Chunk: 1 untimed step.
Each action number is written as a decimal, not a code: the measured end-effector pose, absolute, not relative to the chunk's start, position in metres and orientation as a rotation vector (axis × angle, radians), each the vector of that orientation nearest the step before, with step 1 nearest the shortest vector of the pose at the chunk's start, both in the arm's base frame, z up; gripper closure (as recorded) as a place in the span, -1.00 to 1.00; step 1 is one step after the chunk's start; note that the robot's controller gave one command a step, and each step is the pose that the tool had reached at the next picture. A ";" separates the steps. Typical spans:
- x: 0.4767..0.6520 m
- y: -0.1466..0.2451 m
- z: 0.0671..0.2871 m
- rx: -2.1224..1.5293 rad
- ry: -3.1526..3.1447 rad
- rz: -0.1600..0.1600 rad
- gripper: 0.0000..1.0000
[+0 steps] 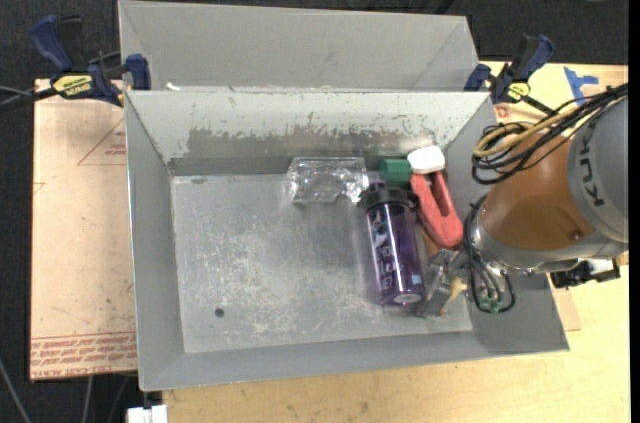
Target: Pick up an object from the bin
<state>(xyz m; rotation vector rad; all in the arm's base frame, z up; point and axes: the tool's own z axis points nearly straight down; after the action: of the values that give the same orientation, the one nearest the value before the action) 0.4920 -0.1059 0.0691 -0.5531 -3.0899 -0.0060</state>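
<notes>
Camera view: the jaws hang low at the right side of the bin [250, 301], just beside the near end of a purple bottle [393, 246] lying flat. Whether they are released or clenched, I cannot tell. Best to straddle the bottle's narrow body squarely, clear of the red tool [437, 206] touching it.

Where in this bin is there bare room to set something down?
The bin floor is bare on its left half, from the left wall to the clear wrapper at the back and the purple bottle. Crowded: the right side, with bottle, red tool, green piece and gripper.
</notes>
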 end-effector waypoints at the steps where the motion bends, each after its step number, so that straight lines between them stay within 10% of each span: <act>1: 0.492 -0.106 0.069 -0.554 -3.090 -0.006 1.00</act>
<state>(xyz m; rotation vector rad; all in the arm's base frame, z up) 0.4920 -0.1059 0.0691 -0.5543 -3.0898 -0.0059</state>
